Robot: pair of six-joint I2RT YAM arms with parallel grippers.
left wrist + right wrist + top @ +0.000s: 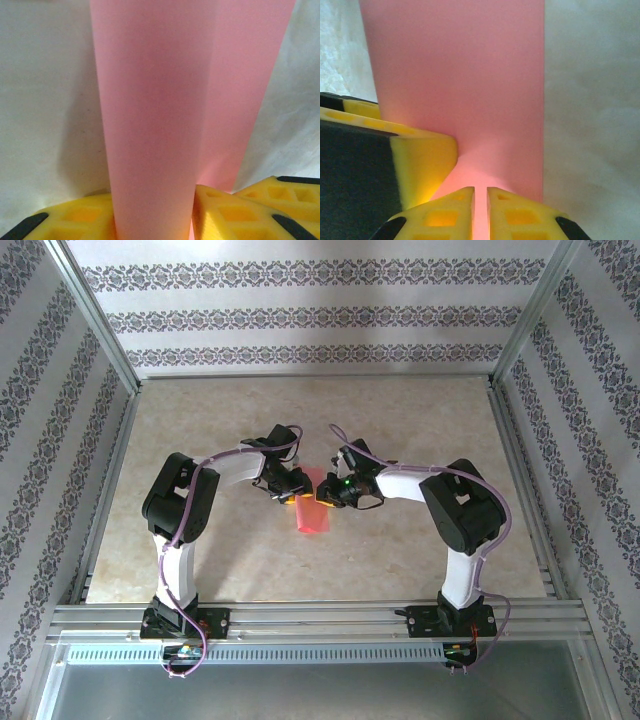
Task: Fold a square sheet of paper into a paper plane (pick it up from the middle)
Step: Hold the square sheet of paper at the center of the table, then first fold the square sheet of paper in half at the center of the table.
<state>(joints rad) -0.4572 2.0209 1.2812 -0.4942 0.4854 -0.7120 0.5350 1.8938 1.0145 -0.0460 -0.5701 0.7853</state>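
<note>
The pink-red square sheet of paper [312, 515] lies between both grippers on the middle of the table, its lower end reaching toward the near side. In the left wrist view the sheet [155, 125] is bent lengthwise into a tall band that runs down between the yellow fingers [225, 210]. My left gripper [155, 222] is part open around it. My right gripper [481, 210] has its jaws almost together, and the sheet [460, 75] pinches into the thin slit between them. The left gripper's finger [420, 160] presses the paper just beside it. The paper plane is out of view.
The beige marble-look tabletop [200, 440] lies all around the paper. Metal frame rails [520, 490] and patterned walls enclose it on three sides. Both arm bases [185, 620] stand at the near edge.
</note>
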